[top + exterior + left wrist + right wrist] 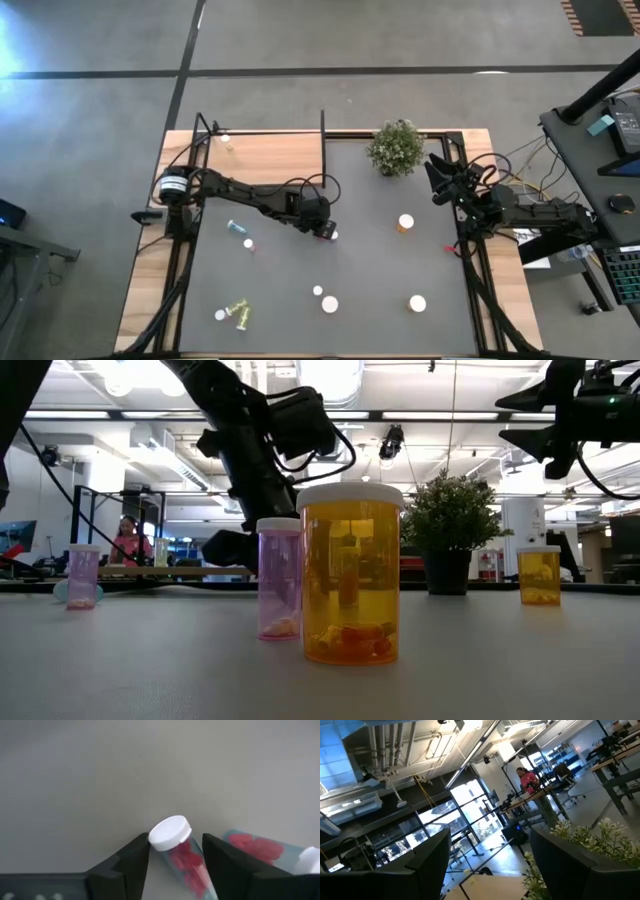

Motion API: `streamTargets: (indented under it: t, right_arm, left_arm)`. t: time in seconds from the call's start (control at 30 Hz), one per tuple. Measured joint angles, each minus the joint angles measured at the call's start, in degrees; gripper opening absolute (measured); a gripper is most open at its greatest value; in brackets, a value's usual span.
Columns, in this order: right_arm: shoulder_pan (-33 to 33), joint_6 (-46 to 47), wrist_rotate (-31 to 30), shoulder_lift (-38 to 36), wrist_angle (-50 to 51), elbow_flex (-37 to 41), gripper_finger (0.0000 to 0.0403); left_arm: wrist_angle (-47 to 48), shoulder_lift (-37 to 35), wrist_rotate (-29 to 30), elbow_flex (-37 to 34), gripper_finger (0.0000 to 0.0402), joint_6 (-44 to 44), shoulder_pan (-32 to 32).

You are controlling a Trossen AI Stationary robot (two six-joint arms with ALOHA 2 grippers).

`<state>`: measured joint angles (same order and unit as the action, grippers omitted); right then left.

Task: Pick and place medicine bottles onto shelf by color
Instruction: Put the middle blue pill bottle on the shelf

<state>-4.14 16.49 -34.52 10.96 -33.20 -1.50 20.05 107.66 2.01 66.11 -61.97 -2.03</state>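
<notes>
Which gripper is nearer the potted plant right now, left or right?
Right. The right gripper hovers just beside the potted plant, at the table's right edge. The left gripper is farther off near mid-table, its fingers around a bluish bottle.

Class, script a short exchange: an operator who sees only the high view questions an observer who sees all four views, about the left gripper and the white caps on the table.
Operator: What is under the left gripper?
Observer: The left wrist view shows a bluish bottle with red pills, white-capped and tilted. It sits between the left gripper's fingers, with a gap on one side.
Operator: Is anything beside it?
Observer: A second bottle with red pills lies just past one finger.
Operator: Two caps sit close together near the front. What colours are those bottles?
Observer: The low view shows a large orange bottle and a smaller pink bottle, both upright.
</notes>
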Motion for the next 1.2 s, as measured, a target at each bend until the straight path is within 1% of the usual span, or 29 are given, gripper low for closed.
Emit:
streamTargets:
  t: [0.2, 0.47, 0.6, 0.73, 0.93, 1.2]
  right_arm:
    - [0.0, 0.0, 0.0, 0.0, 0.0, 0.0, 0.026]
    - [0.0, 0.0, 0.0, 0.0, 0.0, 0.0, 0.026]
    - [0.0, 0.0, 0.0, 0.0, 0.0, 0.0, 0.026]
    - [0.0, 0.0, 0.0, 0.0, 0.0, 0.0, 0.026]
    - [0.0, 0.0, 0.0, 0.0, 0.0, 0.0, 0.026]
    - [0.0, 0.0, 0.0, 0.0, 0.0, 0.0, 0.026]
  left_arm:
    - [0.0, 0.0, 0.9, 0.0, 0.0126, 4.5, -0.1]
    - [0.0, -0.8, 1.6, 1.2, 0.0097, 13.0, -0.3]
    - [0.0, -1.7, 1.6, 2.6, 0.0093, 17.0, -0.4]
    - [-0.1, -3.4, 1.8, 2.7, 0.0092, 19.1, -0.7]
    - [-0.6, -6.8, 4.6, 2.7, 0.0091, 24.1, -1.2]
    - [-8.5, -11.3, 4.8, 2.8, 0.0091, 33.8, -1.4]
